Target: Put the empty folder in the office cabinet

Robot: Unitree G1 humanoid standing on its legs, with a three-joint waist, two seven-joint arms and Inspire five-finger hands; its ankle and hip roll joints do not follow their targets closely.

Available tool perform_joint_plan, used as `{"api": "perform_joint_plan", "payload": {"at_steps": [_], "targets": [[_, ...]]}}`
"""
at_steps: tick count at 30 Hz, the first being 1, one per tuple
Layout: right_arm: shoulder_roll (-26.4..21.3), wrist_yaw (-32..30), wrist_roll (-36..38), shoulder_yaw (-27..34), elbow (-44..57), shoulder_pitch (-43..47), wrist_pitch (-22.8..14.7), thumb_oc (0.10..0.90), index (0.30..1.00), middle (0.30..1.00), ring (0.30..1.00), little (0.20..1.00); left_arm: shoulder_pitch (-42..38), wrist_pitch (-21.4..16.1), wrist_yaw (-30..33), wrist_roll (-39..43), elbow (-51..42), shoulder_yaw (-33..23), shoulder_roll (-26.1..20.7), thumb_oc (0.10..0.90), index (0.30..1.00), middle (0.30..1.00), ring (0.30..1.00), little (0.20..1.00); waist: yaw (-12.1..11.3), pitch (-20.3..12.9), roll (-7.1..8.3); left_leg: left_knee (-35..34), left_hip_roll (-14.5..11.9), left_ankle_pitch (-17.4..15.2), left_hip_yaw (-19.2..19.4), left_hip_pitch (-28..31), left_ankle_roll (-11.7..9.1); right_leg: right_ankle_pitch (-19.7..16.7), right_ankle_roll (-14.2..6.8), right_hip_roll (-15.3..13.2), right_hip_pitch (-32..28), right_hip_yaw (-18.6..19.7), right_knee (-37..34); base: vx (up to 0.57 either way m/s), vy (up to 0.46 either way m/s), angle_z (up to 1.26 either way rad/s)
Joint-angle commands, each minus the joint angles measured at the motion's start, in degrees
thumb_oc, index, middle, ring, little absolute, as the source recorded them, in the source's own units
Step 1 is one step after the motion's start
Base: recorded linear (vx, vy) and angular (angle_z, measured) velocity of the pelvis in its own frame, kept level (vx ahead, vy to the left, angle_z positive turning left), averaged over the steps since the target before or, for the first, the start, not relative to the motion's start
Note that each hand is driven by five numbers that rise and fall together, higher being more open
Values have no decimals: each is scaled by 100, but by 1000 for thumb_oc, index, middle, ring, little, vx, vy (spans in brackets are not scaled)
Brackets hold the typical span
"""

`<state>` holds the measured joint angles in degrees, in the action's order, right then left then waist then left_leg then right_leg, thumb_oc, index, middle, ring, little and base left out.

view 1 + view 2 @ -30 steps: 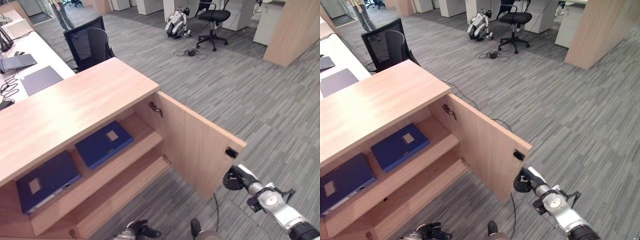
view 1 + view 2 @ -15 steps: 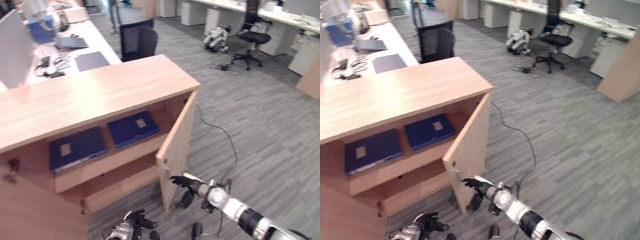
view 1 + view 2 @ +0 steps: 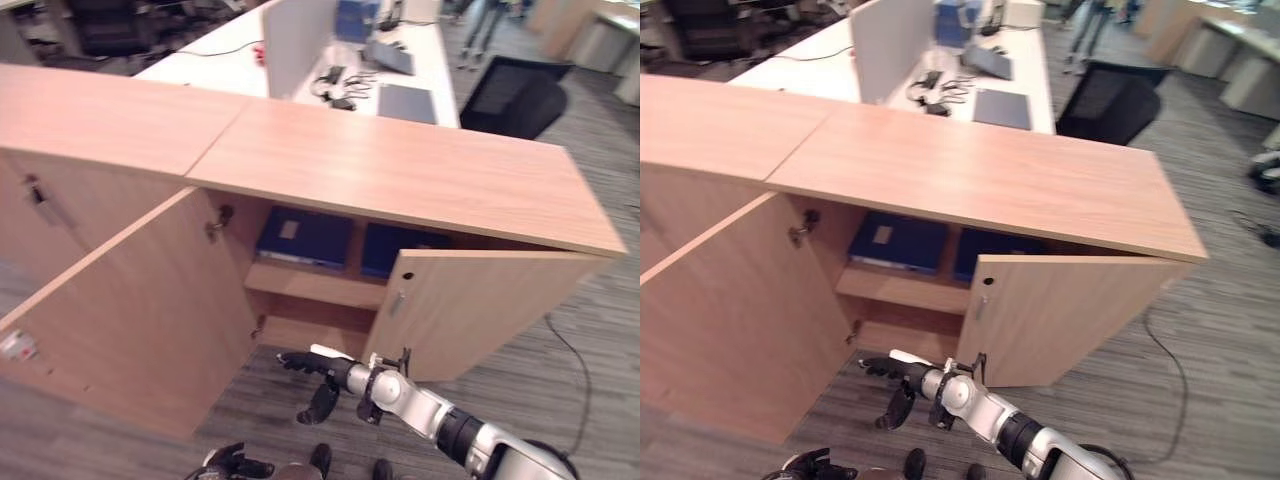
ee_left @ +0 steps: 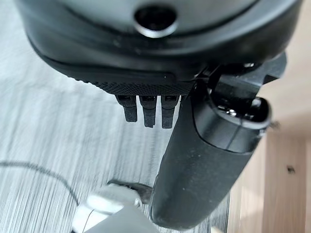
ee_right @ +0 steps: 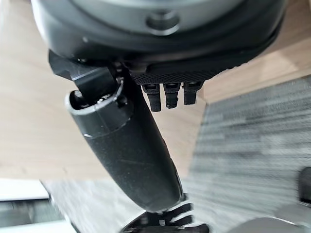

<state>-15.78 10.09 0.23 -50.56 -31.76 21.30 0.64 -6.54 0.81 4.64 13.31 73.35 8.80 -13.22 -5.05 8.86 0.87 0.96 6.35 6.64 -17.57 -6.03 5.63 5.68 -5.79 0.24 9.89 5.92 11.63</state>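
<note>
- We see the office cabinet (image 3: pixel 400 175) w/ both doors swung open: left door (image 3: pixel 130 300) wide out toward us, right door (image 3: pixel 480 310) partly open, angled across the opening's right side.
- On the upper shelf (image 3: pixel 315 285) lie two dark blue folders, flat, side by side: left folder (image 3: pixel 305 237) w/ a pale label on its cover, right folder (image 3: pixel 400 248) partly hidden behind the right door. Which one is the empty folder, we can't tell.
- Lower shelf space (image 3: pixel 310 325) sits beneath, in shadow.
- Right hand (image 3: pixel 315 368) reaches low in front of the cabinet, between the two doors, above the grey carpet (image 3: pixel 560 400). Fingers stretched out and relaxed, thumb hanging down; it holds nothing. Right wrist view agrees: thumb out, fingers straight, wood panel and carpet past them.
- Left hand (image 3: pixel 232 464) shows at the bottom edge of the head views, low by the carpet. In its wrist view (image 4: pixel 148 109) fingers are straight, thumb out, grasping nothing.
- Behind the cabinet: a white desk (image 3: pixel 240 50) w/ a grey divider panel (image 3: pixel 295 30), a laptop (image 3: pixel 390 57), and a black office chair (image 3: pixel 515 95).
</note>
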Motion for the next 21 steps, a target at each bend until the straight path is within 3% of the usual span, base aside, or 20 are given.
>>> {"api": "perform_joint_plan", "payload": {"at_steps": [1, 3, 6, 8, 12, 19, 21], "targets": [[-344, -223, 313, 766, 253, -441, -321, 800, 900, 900, 900, 900, -167, -310, 122, 332, -307, -145, 31, 800, 900, 900, 900, 900, 57, -10, 60, 130, 348, -897, 90, 577, -297, -481, -171, -328, -63, -149, -354, 92, -149, 165], [-829, -240, 52, 1288, 85, -1117, -259, 800, 900, 900, 900, 900, 76, -376, 135, 580, -586, -287, 22, 800, 900, 900, 900, 900, 108, -139, 8, 26, 280, -822, -74, 572, -422, -433, -129, -324, -222, -440, -521, 125, -207, 191], [-1107, -373, -277, 1873, -642, -1677, -208, 800, 900, 900, 900, 900, 86, -415, 180, 675, -641, -348, -10, 800, 900, 900, 900, 900, 161, -160, 52, 73, 186, -845, -271, 532, -599, -311, -65, -332, -398, -752, -617, 87, -246, 59], [-967, -540, -507, 2371, -2169, -2085, -105, 800, 900, 900, 900, 900, 161, -455, 105, 879, -708, -294, 43, 800, 900, 900, 900, 900, 176, -182, 124, 159, 52, -877, -465, 451, -752, -193, 34, -339, -621, -1238, -737, 110, -373, 48], [-585, -701, -271, 2882, -3693, -2233, 26, 800, 900, 900, 900, 900, 97, -453, 22, 1155, -722, -241, 81, 800, 900, 900, 900, 900, 152, -106, 132, 247, -96, -851, -581, 356, -911, -19, 178, -256, -742, -1589, -716, 34, -193, 89], [-324, -757, 63, 3201, -4240, -2396, 15, 800, 900, 900, 900, 900, 33, -500, -22, 1133, -880, -299, -167, 800, 900, 900, 900, 900, 179, -123, 113, 40, -269, -660, -716, 287, -1096, 117, 320, -153, -859, -1982, -790, -9, -140, 39], [-360, -777, 275, 3343, -4123, -2295, -23, 800, 900, 900, 900, 900, -272, -535, 68, 999, -843, -378, -497, 800, 900, 900, 900, 900, 301, 15, 144, 307, -654, -570, 748, -93, -1142, 137, 258, -313, -950, -2183, -855, -115, -19, 33]]}}
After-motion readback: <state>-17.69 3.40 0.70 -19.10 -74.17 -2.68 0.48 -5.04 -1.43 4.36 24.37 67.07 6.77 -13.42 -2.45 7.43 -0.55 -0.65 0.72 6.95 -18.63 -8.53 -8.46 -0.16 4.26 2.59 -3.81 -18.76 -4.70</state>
